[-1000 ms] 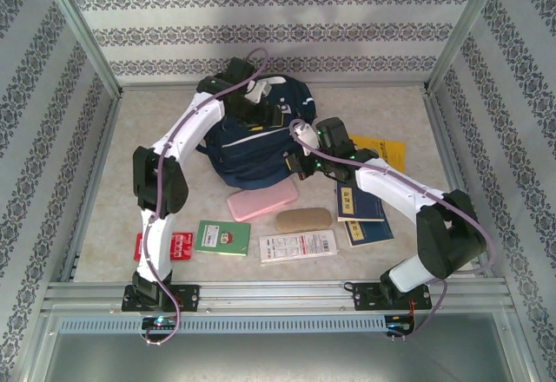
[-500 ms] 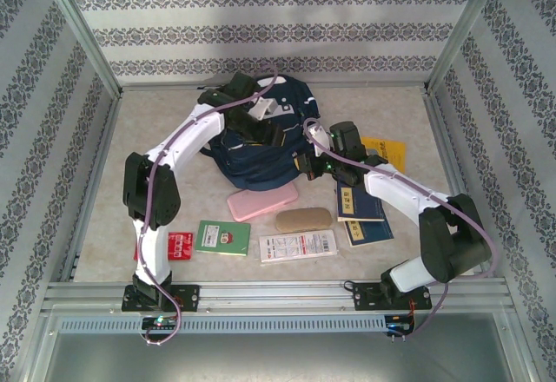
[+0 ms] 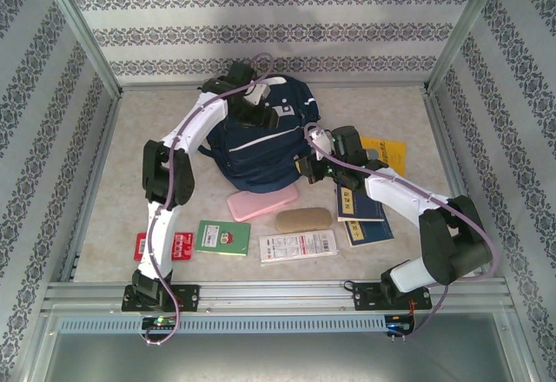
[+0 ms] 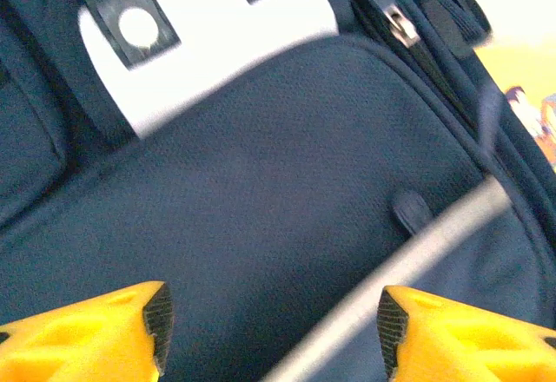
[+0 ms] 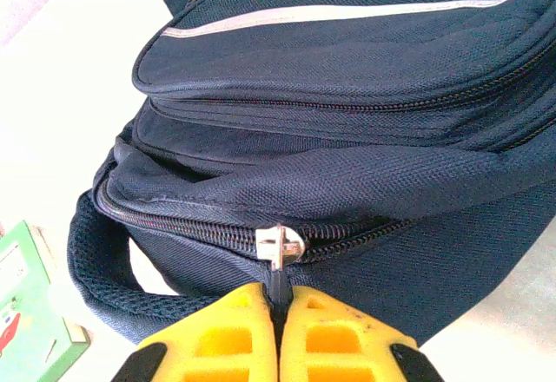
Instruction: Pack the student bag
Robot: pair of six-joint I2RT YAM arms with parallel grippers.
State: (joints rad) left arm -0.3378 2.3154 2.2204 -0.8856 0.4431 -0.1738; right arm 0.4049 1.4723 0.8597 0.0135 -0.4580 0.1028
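Left elbow has swung in toward the middle and the left claw has slid back a touch across the top of the student bag. The right claw has shifted slightly outward at the bag's right flank. From above, the bag lies between the two claws on the table. A pink case, a tan pouch and a green booklet wait unpacked on the near side of it.

Over to the left wrist: the left claw gapes wide and holds nothing. Navy front panel lies directly beneath it, and the white patch sits ahead of the fingertips. Touching or hovering? Can't call it.

Now the right wrist: the right claw is pinched tight on the zipper pull, with the slider just ahead of the fingertips. The zip looks meshed to the left of it but parted just to the right. So the grip is won, but the compartment reads as barely opened. My call is that the opening pull comes next, and the left claw looks placed to pin the fabric.
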